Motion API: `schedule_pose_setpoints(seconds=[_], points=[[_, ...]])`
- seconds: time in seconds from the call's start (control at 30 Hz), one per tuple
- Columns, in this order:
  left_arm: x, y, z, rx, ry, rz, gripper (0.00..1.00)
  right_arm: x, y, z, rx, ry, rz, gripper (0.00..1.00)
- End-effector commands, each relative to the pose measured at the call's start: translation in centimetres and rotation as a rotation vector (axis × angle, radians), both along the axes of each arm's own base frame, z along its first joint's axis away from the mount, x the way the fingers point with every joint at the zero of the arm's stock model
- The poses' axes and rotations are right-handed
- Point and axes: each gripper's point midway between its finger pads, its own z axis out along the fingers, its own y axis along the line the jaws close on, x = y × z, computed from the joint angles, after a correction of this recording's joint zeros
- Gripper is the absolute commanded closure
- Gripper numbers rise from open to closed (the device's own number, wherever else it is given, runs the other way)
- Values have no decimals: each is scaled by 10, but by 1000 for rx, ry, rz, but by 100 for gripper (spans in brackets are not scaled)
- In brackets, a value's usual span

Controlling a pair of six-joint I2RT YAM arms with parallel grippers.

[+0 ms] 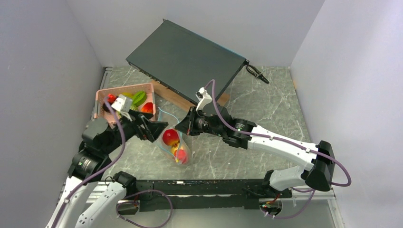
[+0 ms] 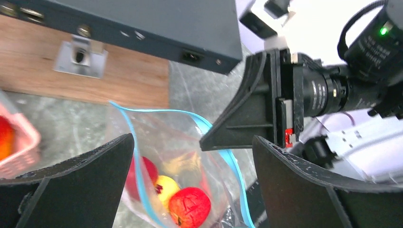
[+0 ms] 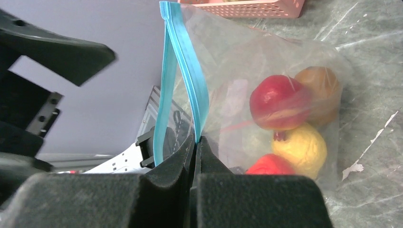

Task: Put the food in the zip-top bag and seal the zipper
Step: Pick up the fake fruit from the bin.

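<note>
Grey marbled worktop (image 1: 270, 160), zip-top bag (image 1: 177, 145) standing mid-scene between both arms
Your right hand (image 3: 196, 140) pinches the zipper (image 3: 190, 76) on its right side; your left hand (image 2: 192, 140), spread, sits just left of the gaping mouth, food (image 3: 280, 102) inside

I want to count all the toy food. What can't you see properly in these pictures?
1. Top view: the left arm covers part of the pink basket and its food.
2. Left wrist view: the picture edge and the left end effector cut off the bag bottom.
3. Right wrist view: the right end effector hides the zipper where it pinches it.
4. Food inside overlaps: no sure count.
</note>
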Motion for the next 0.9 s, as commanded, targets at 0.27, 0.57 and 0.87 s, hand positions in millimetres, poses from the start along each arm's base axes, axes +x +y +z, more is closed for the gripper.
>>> schedule_pose_setpoints(seconds=[0.27, 0.57, 0.87], points=[[28, 131, -8, 117, 45, 769, 0, 1, -3, 21, 68, -39, -9, 100], [56, 172, -46, 235, 183, 1087, 0, 1, -3, 22, 64, -38, -7, 100], [104, 214, -74, 104, 339, 1227, 0, -1, -2, 25, 66, -40, 5, 100]])
